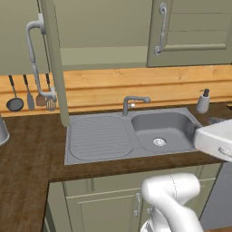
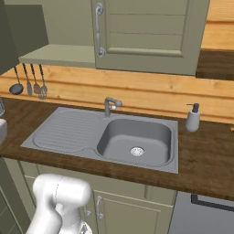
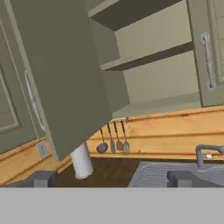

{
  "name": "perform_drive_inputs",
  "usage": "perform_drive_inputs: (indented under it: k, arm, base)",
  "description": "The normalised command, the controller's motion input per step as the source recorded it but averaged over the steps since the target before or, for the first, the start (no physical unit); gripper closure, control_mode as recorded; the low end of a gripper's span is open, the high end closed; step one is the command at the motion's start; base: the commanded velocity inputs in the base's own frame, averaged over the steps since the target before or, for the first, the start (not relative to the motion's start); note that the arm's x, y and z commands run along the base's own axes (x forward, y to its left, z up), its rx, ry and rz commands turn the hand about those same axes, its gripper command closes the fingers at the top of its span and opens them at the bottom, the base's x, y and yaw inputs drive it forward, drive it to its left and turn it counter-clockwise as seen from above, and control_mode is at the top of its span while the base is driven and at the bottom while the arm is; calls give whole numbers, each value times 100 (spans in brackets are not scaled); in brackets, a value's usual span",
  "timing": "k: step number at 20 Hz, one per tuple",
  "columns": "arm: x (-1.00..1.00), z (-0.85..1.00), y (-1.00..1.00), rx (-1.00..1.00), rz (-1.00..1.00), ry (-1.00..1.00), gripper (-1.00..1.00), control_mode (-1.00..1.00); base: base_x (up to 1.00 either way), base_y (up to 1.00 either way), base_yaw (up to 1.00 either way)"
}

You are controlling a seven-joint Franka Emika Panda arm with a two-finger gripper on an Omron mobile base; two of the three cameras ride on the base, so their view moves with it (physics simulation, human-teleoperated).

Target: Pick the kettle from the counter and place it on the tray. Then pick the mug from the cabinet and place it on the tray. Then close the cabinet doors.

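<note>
The long dark brown wood-grain counter (image 1: 27,149) is seen across both base views, with a grey steel sink (image 1: 161,131) and its ribbed draining board (image 1: 97,136) set into it. A grey curved tap (image 1: 131,103) stands at the sink's 12 o'clock edge, and a white soap dispenser with a dark pump top (image 1: 203,100) is placed on the counter at about 2 o'clock from the basin, well apart from the tap. Dark kitchen utensils (image 1: 31,93) are hung on the light orange-wood wall panelling (image 1: 113,88) at 10 o'clock from the sink.

Above the panelling, the sage-green wall cabinet (image 1: 97,56) is seen with its plain pale green inner shelf exposed. Its left sage-green panelled door (image 1: 56,68) is swung out and seen edge-on in the left base view, its long pale grey curved bar handle (image 1: 32,54) facing 9 o'clock. The right sage-green panelled door (image 1: 195,31) lies flat across the cabinet front, a matching grey bar handle (image 1: 161,29) along its left edge.

In the hand view, the open left door (image 3: 61,74) fills the 9 to 12 o'clock region, and the pale shelves (image 3: 153,57) are seen to be bare at 1 o'clock. The gripper (image 3: 109,178) is seen by its two dark fingertips (image 3: 41,178) at 6 o'clock, spread wide apart with nothing between them.

A grey rounded metal object (image 1: 2,131), cut off by the frame, rests on the counter at 9 o'clock in the left base view; its identity cannot be told. The tray and the mug cannot be located.
</note>
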Motion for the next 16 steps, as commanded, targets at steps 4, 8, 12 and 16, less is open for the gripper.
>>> perform_drive_inputs:
  k: [4,8,12,16]
  arm:
    - [-34,-3,50,-25,19,-57,-100,-100]
    - [-9,0,59,-24,16,-56,-100,-100]
    - [-6,0,55,-25,5,-55,-100,-100]
    - [0,0,56,-25,-1,-48,-100,-100]
  base:
    - [0,0,0]
    - [0,0,0]
    - [0,0,0]
    - [0,0,0]
